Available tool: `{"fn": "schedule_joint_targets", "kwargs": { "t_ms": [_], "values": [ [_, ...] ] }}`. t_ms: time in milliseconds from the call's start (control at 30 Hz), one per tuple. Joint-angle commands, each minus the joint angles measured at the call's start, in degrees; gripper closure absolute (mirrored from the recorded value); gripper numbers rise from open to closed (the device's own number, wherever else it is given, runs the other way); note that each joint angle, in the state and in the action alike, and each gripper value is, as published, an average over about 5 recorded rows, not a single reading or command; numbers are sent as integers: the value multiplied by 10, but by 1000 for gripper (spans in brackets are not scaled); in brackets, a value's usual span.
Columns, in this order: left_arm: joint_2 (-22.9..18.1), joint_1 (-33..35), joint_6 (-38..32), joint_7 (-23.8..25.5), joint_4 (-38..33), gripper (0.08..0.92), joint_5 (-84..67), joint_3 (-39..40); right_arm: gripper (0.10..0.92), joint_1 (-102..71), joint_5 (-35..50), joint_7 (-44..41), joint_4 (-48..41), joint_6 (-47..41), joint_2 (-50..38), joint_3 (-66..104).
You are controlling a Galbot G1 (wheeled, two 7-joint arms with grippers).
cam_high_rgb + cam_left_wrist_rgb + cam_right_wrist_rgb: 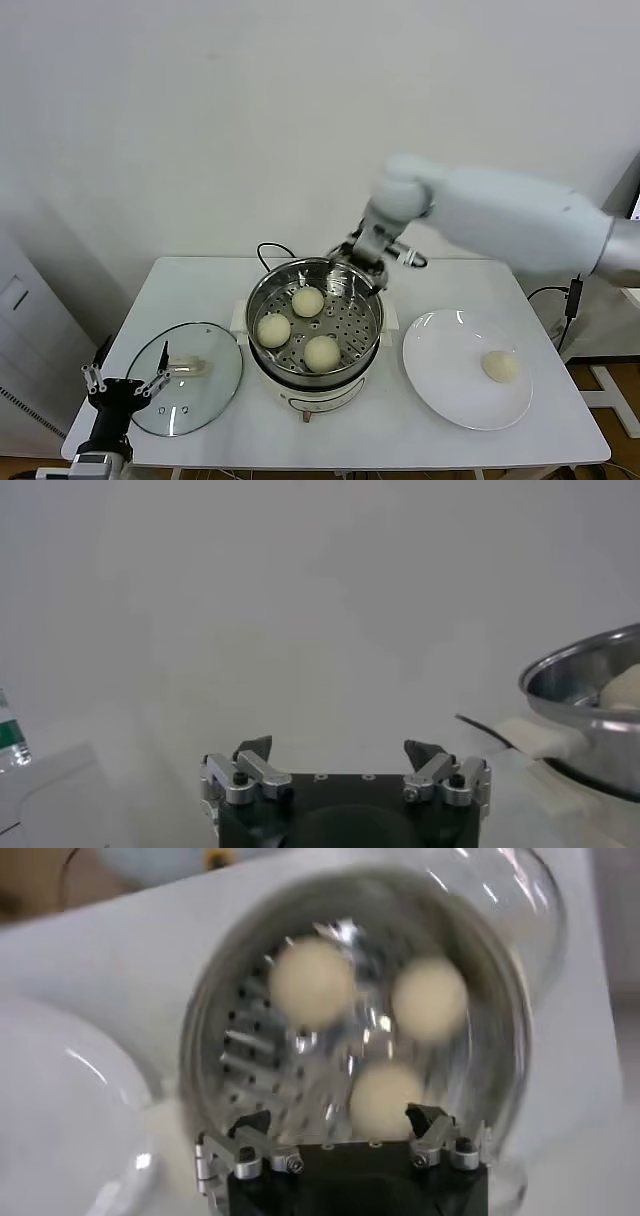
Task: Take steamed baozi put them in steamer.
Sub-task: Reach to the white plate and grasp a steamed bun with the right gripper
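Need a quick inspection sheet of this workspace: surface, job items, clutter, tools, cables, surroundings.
Surface: white table.
Job's things: steamer at centre holding three baozi; fourth baozi on the white plate to the robot's right.
Clutter: glass lid lying flat, left of the steamer.
Grippers: right tool open, empty, over the steamer's far rim; left tool open, empty, parked at the table's front-left edge by the lid.
Cables: black cord behind the steamer; another cable off the right edge.
Surroundings: plain white wall.
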Motion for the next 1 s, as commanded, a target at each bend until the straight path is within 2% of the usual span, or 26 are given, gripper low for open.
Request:
{"fn": "schedule_joint_targets", "kwargs": {
  "t_ms": [33, 167, 367, 633, 1000],
  "values": [
    [3, -6, 3, -1, 1, 177, 9, 5, 203, 0, 60, -24, -130, -126, -137, -40],
    [5, -8, 7, -1, -3, 177, 12, 9, 203, -89, -30, -18, -104, -120, -199, 8],
    [9, -6, 9, -2, -2, 177, 14, 9, 203, -251, -105, -7, -86, -115, -239, 120],
    [9, -1, 11, -2, -9, 177, 18, 9, 203, -358, -143, 0, -81, -119, -249, 198],
    [6, 0, 16, -3, -14, 177, 22, 12, 203, -403, -137, 11, -98, -123, -237, 238]
  ]
}}
